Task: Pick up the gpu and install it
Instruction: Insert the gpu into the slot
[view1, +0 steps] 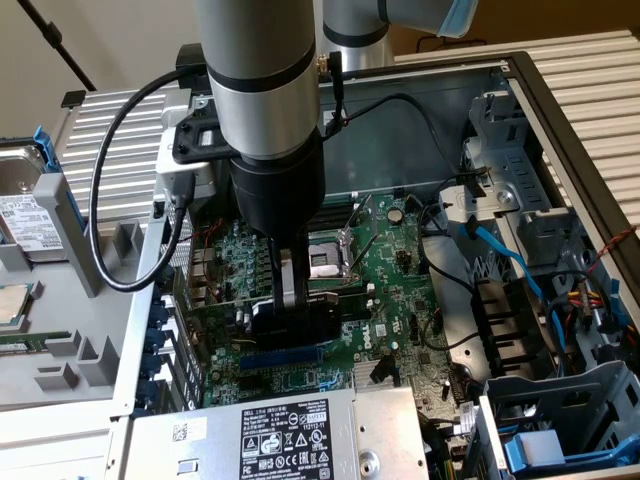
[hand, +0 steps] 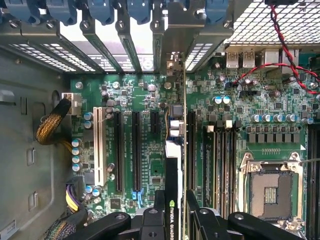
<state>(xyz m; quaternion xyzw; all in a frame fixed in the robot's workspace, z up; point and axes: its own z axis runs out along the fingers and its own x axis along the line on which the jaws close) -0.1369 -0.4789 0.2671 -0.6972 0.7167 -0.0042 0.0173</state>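
Over the large green motherboard (view1: 395, 255), the black gripper (view1: 293, 290) clamps the black-shrouded green gpu (hand: 173, 175) edge-down, lengthwise along the black slots (hand: 136, 150), its silver bracket (hand: 175, 30) rearward.

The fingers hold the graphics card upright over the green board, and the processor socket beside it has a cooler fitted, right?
Not quite. The fingers do hold the gpu upright over the motherboard, but the processor socket is bare, with no cooler on it. The wrist view shows this.
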